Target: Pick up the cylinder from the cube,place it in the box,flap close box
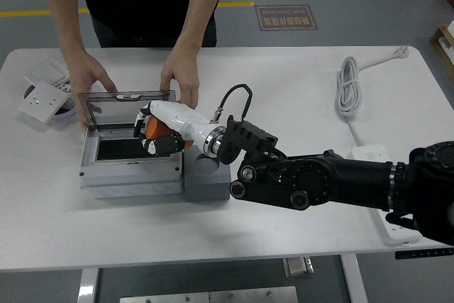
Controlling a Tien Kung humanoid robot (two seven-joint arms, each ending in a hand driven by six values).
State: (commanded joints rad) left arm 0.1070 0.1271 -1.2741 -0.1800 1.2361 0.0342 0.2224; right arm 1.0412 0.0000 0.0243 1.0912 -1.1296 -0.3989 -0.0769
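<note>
My right hand (157, 130), white with dark fingers, is shut on the orange cylinder (157, 128) and holds it over the right part of the open grey box (126, 172). The box's clear lid (126, 109) stands upright at the back. A person at the far side holds the lid's top corners, one hand (89, 79) at the left and one hand (181, 76) at the right. The grey cube (206, 175) stands against the box's right side, under my right wrist. My left arm is out of view.
A white wall socket (45, 99) and a purple dish lie at the far left. A coiled white cable (348, 86) lies at the back right, with a white power strip (376, 157) beside my right arm.
</note>
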